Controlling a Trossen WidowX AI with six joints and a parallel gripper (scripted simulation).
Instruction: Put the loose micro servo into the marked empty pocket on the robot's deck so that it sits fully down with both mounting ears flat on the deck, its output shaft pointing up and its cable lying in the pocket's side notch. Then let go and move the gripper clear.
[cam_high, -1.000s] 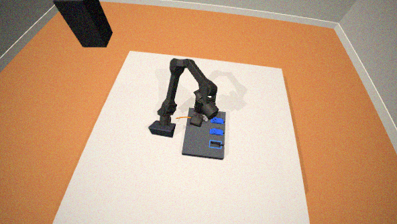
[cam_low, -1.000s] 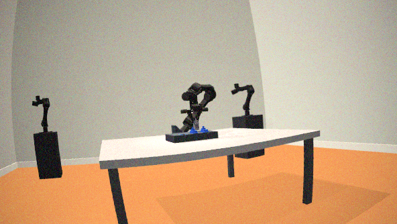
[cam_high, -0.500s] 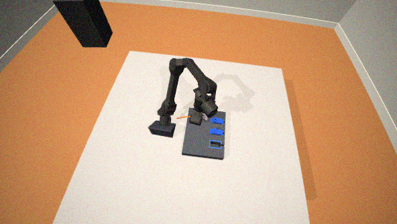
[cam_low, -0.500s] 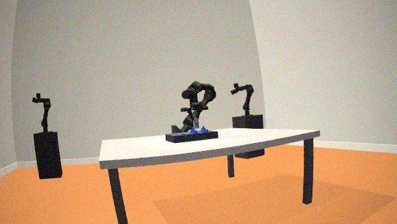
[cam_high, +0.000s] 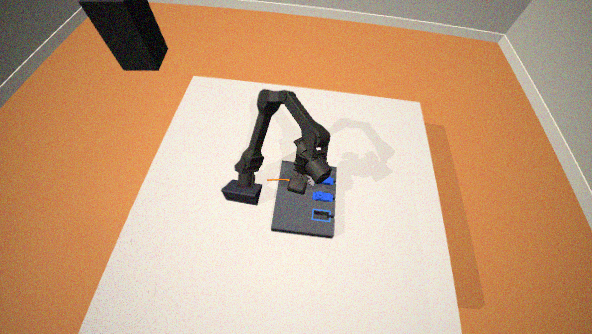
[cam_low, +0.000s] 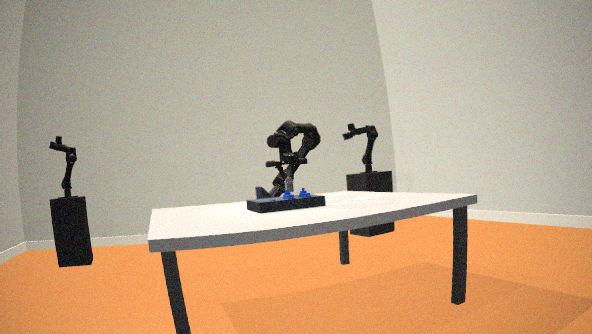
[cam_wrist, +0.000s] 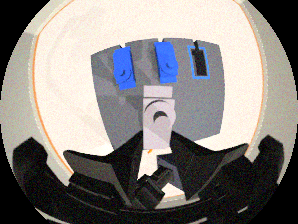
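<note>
The loose servo (cam_wrist: 159, 117) (cam_high: 310, 181) is light grey, with its round output shaft facing up at the wrist camera. My gripper (cam_wrist: 156, 134) (cam_low: 289, 181) is shut on it, above the dark grey deck (cam_high: 294, 215) (cam_wrist: 205, 107) (cam_low: 260, 206). Its orange cable (cam_high: 278, 179) (cam_wrist: 150, 151) sticks out on the arm-base side. The empty pocket (cam_high: 321, 215) (cam_wrist: 200, 62), outlined in blue, is at the deck's far end from the held servo; its notch (cam_wrist: 195, 44) opens at the deck edge away from the arm base. The servo's lower side is hidden.
Two blue servos sit in the deck beside the pocket: the middle one (cam_high: 323, 196) (cam_wrist: 166, 62) and the outer one (cam_high: 328, 181) (cam_wrist: 123, 67). The deck lies on the white table (cam_high: 210, 280) (cam_low: 200, 222). Two other arms on black pedestals (cam_low: 71, 230) (cam_low: 369, 181) stand beyond the table.
</note>
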